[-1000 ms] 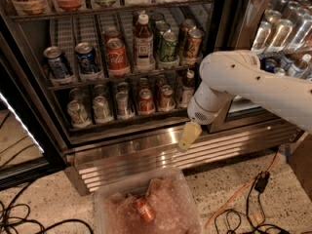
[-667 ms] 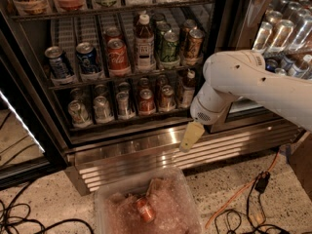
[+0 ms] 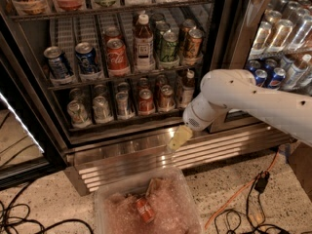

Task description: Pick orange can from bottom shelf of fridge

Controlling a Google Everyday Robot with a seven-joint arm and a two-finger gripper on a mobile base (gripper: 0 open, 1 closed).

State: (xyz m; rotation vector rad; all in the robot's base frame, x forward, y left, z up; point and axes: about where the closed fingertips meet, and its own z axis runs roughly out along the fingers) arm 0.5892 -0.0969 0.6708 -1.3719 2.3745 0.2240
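The fridge (image 3: 222, 43) stands open with rows of cans and bottles. The bottom shelf (image 3: 122, 123) holds several silver-grey cans on the left, then a redder can (image 3: 145, 101). Right of that stands the orange can (image 3: 165, 97), upright, with a small bottle (image 3: 186, 87) beside it. My gripper (image 3: 179, 138) has a yellowish tip on a white arm that reaches in from the right. It hangs in front of the ribbed steel base, below and slightly right of the orange can, apart from it and holding nothing that I can see.
The rack above holds blue cans (image 3: 58, 62), a Coca-Cola can (image 3: 117, 56) and bottles. A clear plastic bin (image 3: 105, 204) with a red can (image 3: 145, 209) sits on the floor in front. Cables (image 3: 239, 199) lie on the floor. A second cooler (image 3: 282, 33) stands at right.
The gripper has shifted a little left and slightly down along the front of the fridge base. The cans have not moved.
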